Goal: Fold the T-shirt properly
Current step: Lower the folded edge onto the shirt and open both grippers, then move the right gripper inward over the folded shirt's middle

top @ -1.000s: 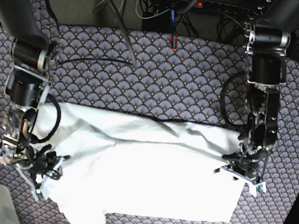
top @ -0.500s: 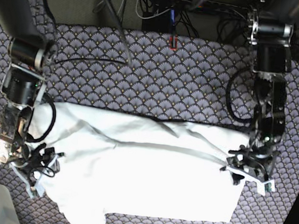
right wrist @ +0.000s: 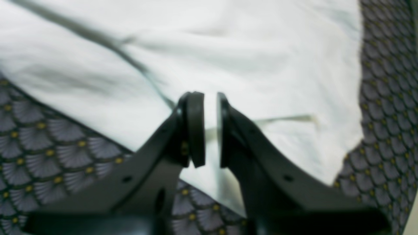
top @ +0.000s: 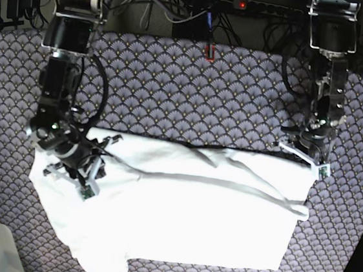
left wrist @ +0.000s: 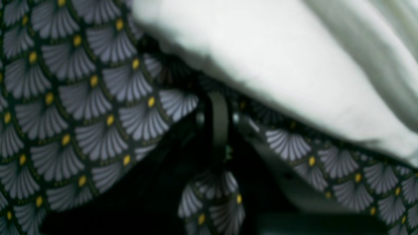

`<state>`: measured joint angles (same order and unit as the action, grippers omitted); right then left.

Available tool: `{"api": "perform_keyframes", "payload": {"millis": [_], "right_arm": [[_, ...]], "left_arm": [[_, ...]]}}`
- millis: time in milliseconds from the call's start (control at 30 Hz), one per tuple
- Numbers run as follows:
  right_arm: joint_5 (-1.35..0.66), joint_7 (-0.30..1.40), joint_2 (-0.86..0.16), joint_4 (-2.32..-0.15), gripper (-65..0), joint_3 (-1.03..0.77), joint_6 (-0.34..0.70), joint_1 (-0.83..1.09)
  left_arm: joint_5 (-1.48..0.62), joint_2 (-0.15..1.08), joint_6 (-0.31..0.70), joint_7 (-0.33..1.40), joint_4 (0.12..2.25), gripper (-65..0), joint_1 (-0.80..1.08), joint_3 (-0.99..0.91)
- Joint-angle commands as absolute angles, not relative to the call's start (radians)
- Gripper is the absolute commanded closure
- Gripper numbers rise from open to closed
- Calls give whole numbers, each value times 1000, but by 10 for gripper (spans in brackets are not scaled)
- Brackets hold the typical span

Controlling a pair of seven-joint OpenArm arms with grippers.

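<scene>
Across the cloth: the T-shirt [top: 179, 220] lies spread wide on my patterned table cover [top: 192, 92], white and wrinkly, its upper edge a fairly straight line from side to side; a lower corner hangs down at the base view's bottom left
Shirt folds: one long raised crease runs from my right gripper's side across toward the far lower edge by my left arm; shorter wrinkles sit near the middle of the upper edge
Right gripper [right wrist: 210, 129]: my pads stand a narrow slit apart, white fabric showing through the slit; whether any cloth is caught between them I cannot tell; in the base view it [top: 74, 164] sits over the shirt's upper corner on that view's left
Right wrist view: shirt [right wrist: 209, 55] fills most of the frame beyond my fingers; cover [right wrist: 49, 147] shows at the lower left and down the right edge
Left gripper [top: 306, 152]: low at the shirt's upper corner on the base view's right, at its very edge; my wrist view is blurred and dark round the fingers, so I cannot tell whether they are apart or together
Left wrist view: shirt [left wrist: 277, 55] bulges across the upper right, just above my finger [left wrist: 218, 120]; cover [left wrist: 81, 114] lies to the left and below
Behind the table: cables [top: 181, 12] tangle along the far edge
</scene>
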<state>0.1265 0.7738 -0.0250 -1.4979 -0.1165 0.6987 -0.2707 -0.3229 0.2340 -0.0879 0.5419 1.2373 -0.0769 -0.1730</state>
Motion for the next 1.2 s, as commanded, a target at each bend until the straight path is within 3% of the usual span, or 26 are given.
{"api": "perform_keyframes", "payload": {"millis": [0,267,633,933,1167], "right_arm": [[122,753,-21,-1517,-48,-99,698,-297],[120,746,18,-1517,-51,65,698,-298],[125,754,35,-1515,-47,67,698,-298],[120,745,35,-1386,-47,73,698,-328],[122,737,71,-1317,-47,196,698,-344]], "left_arm": [[-318,248,-97,533,1233,-3,-108,-176],[-326,251,-93,541,1224,-4,-122,-246],[-320,228,-93,651,1529,-4,-39,-269],[-318,208,-93,619,1397,-4,-128,-262],[-318,216,-90,616,1259,-4,-199,-260]]}}
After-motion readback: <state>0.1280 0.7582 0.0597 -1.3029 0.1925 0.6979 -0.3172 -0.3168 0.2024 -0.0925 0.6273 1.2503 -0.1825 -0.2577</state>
